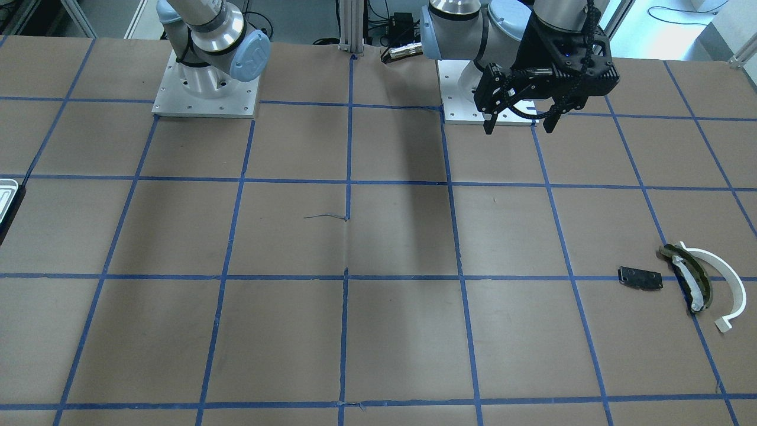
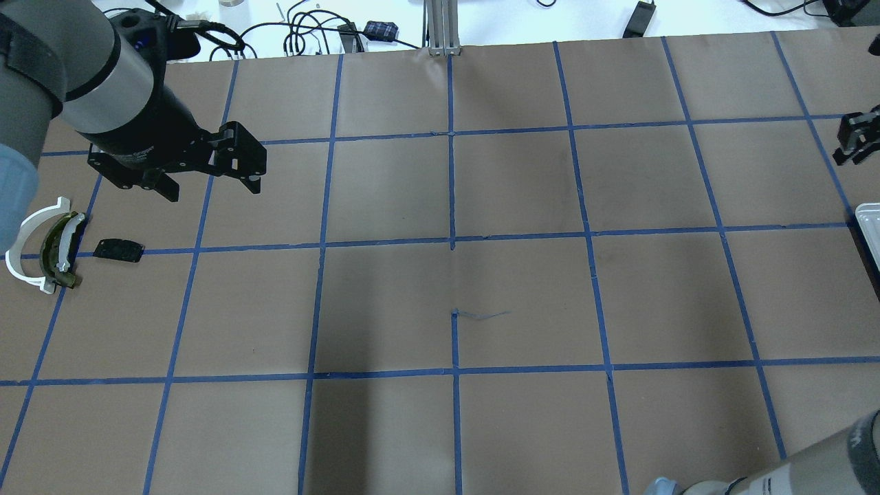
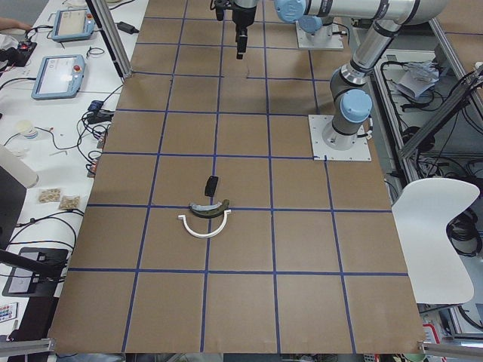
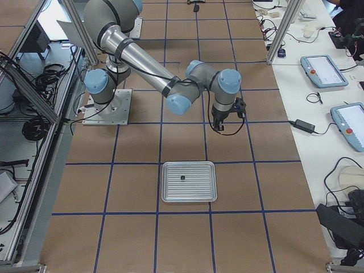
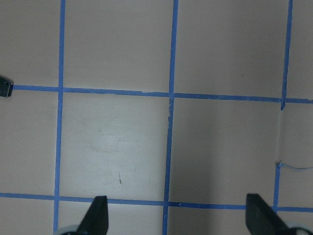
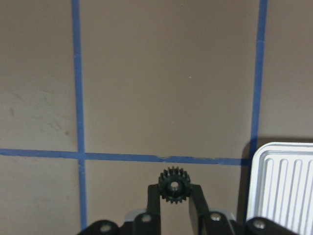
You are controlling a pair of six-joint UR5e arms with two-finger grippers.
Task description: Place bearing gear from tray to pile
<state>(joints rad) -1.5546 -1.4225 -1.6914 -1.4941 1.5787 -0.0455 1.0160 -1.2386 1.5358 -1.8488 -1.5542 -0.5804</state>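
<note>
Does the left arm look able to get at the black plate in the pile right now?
Probably yes. The left gripper hovers high up and well away from the black plate, fingers open and empty; the plate lies flat, apart from the curved pieces, nothing over it.

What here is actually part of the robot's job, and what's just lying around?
Part of the job: bearing gear, gripped by the right gripper; tray; pile of parts; left gripper, open and empty.
Just lying about: touchscreen pendants on the side bench; white chair.
</note>
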